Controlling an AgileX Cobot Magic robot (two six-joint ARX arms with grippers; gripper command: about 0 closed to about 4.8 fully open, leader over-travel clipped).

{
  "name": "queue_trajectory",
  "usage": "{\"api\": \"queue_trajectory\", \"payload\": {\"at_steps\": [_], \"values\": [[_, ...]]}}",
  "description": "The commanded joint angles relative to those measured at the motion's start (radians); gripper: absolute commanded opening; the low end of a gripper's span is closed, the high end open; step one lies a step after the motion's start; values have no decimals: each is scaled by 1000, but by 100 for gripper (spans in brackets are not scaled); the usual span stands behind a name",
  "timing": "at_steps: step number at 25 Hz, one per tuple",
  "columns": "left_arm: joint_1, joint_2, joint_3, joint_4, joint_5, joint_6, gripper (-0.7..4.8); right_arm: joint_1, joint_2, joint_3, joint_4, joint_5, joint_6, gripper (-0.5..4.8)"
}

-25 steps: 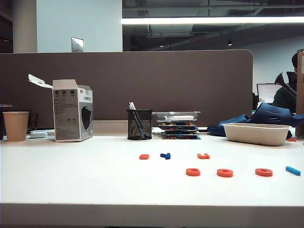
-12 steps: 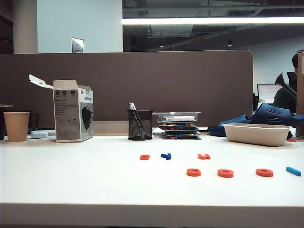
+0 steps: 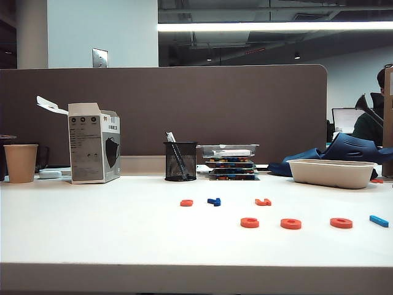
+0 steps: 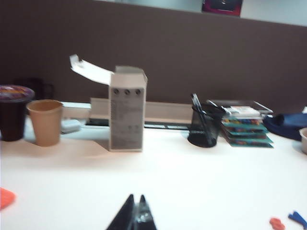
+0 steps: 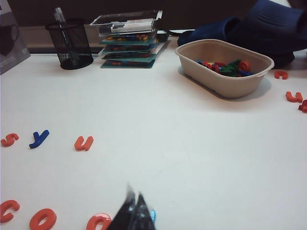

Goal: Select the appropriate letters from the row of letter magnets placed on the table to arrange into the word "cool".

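Your left hand [image 4: 136, 216] and right hand [image 5: 132, 214] hang pinched closed, empty, above the surface [image 3: 110, 227]; "cool" letters [image 3: 291, 224] lie in a row.

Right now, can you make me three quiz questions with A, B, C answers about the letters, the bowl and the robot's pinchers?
1. Where does the light-blue bar lie?
A. At the right end of the near row
B. Inside the pen cup
C. On the box

2. How many orange ring-like letters are in the near row?
A. One
B. Three
C. Six

3. How is the right gripper?
A. Holding a letter
B. Wide open
C. Shut, holding nothing

Answers: 1 A, the bar sits right of the last orange ring on the table. 2 B, three rings lie side by side. 3 C, its fingertips meet above the table; the left gripper looks the same.
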Motion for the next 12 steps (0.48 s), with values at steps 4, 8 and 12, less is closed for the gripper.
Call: {"api": "queue_trajectory", "payload": {"at_steps": [4, 8, 12], "values": [[1, 0, -69, 97, 21, 4, -5, 10, 0, -21, 50, 16, -80, -7], [2, 0, -70, 95, 20, 3, -5, 10, 0, -21, 49, 16, -80, 3], [2, 0, -70, 62, 20, 4, -5, 11, 1, -21, 37, 15, -80, 9]]}}
